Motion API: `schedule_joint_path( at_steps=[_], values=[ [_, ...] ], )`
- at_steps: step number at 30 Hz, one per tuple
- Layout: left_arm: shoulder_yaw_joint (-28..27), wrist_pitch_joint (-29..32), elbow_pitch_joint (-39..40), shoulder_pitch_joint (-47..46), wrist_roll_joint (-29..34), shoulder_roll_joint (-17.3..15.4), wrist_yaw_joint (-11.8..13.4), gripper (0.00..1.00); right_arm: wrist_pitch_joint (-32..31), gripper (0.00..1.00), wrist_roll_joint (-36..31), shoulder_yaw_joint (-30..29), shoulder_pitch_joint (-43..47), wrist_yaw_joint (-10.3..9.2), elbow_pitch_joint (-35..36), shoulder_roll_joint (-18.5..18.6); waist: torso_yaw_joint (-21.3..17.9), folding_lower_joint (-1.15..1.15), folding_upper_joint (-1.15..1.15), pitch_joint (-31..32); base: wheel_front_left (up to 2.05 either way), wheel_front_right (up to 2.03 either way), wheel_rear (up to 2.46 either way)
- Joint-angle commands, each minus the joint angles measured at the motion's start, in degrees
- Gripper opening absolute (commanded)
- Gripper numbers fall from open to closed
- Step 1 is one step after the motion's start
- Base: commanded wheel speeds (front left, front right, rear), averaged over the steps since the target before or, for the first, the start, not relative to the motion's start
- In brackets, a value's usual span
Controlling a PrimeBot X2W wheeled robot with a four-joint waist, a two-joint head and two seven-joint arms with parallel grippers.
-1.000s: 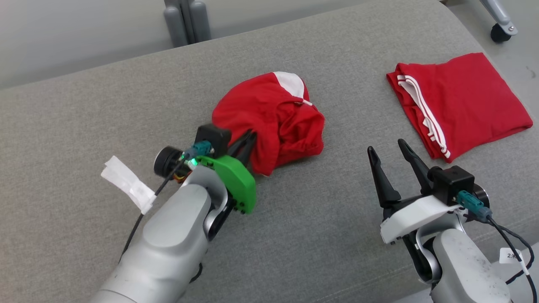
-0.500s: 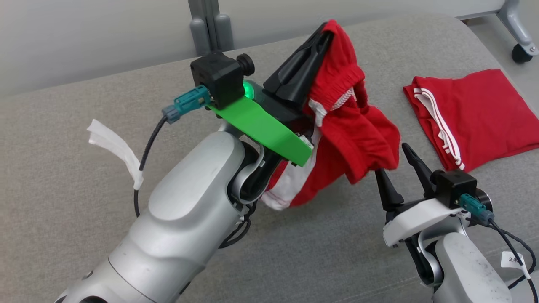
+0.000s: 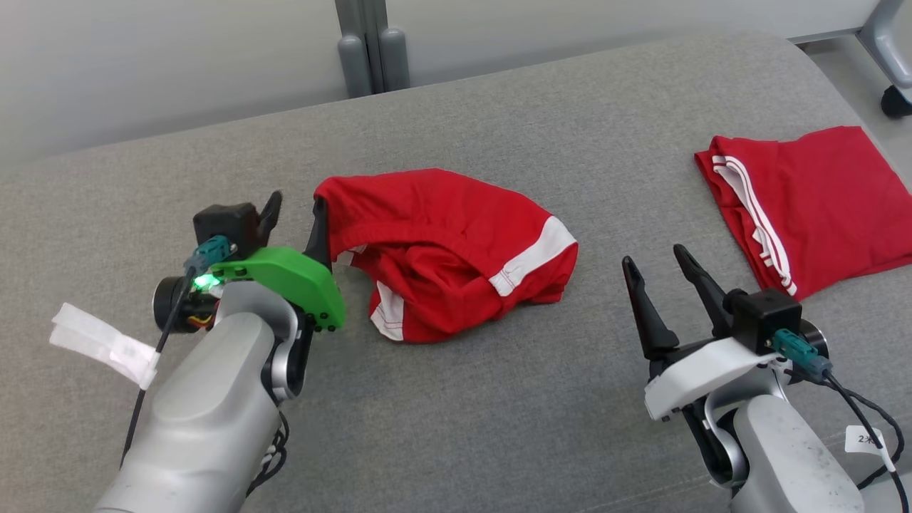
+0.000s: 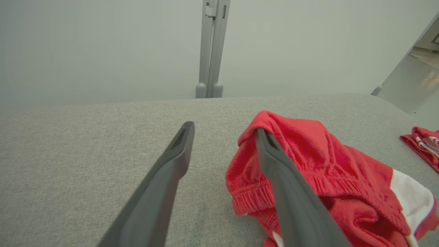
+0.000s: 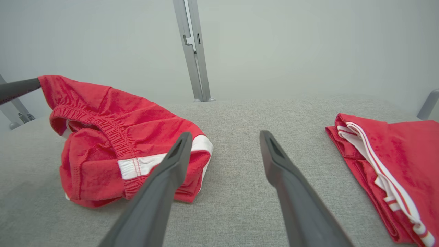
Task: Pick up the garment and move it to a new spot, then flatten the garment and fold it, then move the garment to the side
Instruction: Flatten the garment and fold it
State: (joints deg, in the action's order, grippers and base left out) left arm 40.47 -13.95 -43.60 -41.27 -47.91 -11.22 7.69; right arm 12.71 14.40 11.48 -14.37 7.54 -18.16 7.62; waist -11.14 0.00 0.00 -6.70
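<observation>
Left gripper (image 3: 296, 203) spread, shorts (image 3: 456, 242) draped on one finger; right gripper (image 3: 653, 258) wide, empty. Move looks done; flattening next: grab edges.

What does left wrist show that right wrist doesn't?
Left wrist: left pincer open, one finger's tip against the waistband of the shorts. Right wrist: right pincer open above bare cushion, between shorts and folded garment. Shared: shorts, folded garment, cushion, post.
</observation>
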Motion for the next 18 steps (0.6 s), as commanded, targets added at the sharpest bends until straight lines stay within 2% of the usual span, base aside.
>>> schedule_joint_path(
  at_steps=[1,4,10,18],
  values=[
    [-0.32,-0.13,-0.78,0.87,-0.54,-0.31,0.35,1.0,0.24,1.0,0.23,-0.37,0.45,-0.11,0.09,0.22,0.22,0.0,0.0,-0.04,0.0,0.0,0.0],
    [-0.17,-0.32,-1.65,1.53,-0.75,-0.1,-0.85,1.0,0.37,1.0,0.05,-1.19,1.22,-0.11,0.28,0.37,1.07,0.0,0.0,-0.01,0.0,0.0,0.0],
    [3.09,1.31,0.65,0.31,0.42,2.46,-4.42,1.0,-0.17,1.0,-0.5,-1.88,1.4,-0.11,0.79,0.27,2.63,0.0,0.0,0.24,0.0,0.0,0.0],
    [7.14,5.76,4.12,1.1,-0.08,5.35,-7.65,1.0,-0.46,1.0,-0.27,-0.48,1.71,-0.11,1.02,0.0,1.85,0.0,0.0,0.2,0.0,0.0,0.0]
  ],
)
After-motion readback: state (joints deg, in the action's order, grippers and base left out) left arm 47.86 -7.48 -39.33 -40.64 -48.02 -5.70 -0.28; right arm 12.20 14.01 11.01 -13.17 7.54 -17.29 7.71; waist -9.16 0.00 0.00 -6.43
